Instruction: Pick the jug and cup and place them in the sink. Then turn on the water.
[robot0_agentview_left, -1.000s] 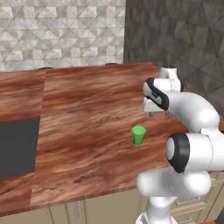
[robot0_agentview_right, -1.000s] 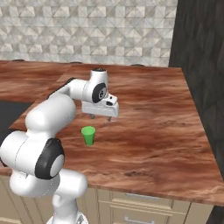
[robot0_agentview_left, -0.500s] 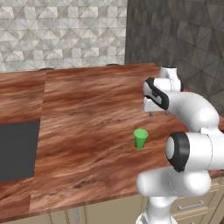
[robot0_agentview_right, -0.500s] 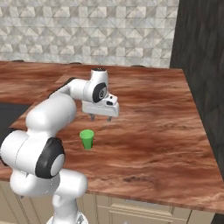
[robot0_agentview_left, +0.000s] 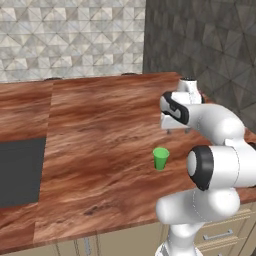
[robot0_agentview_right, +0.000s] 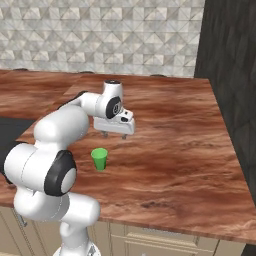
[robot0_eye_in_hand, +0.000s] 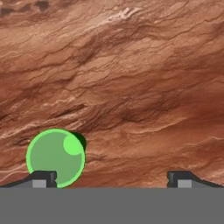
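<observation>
Gripper (robot0_agentview_right: 115, 134) hung above the wooden counter with its jaws spread wide and nothing between them, the two dark fingertips (robot0_eye_in_hand: 43, 177) pointing straight down at the bare wood.

Reddish-brown, heavily grained, the counter (robot0_agentview_left: 100, 130) was the largest thing in sight. It ran from a pale, diamond-patterned tiled backsplash (robot0_agentview_left: 70, 35) at its back edge to the front edge above cream cabinet fronts (robot0_agentview_right: 170, 240). A dark stone-textured wall (robot0_agentview_left: 200, 40) closed off its right end.

Next in size, the white arm (robot0_agentview_left: 215, 125) rose from the base at the front edge and bent forward over the counter's right half, carrying the hand out above the wood.

A dark, flat patch of the sink (robot0_agentview_left: 20, 170) was set into the counter at its left side, well apart from the hand; in the left base view it was cut by the left edge of the picture, so the basin's fittings could not be made out.

Smallest was the cup (robot0_agentview_left: 160, 158), a bright green tapered tumbler standing upright on the counter's right half, nearer the front edge than the back. It stood just beside and in front of the hand, not under it. In the hand view the cup (robot0_eye_in_hand: 55, 157) showed from above as a green ring at the lower left, right behind one fingertip and outside the gap between the fingers, with no contact visible.
</observation>
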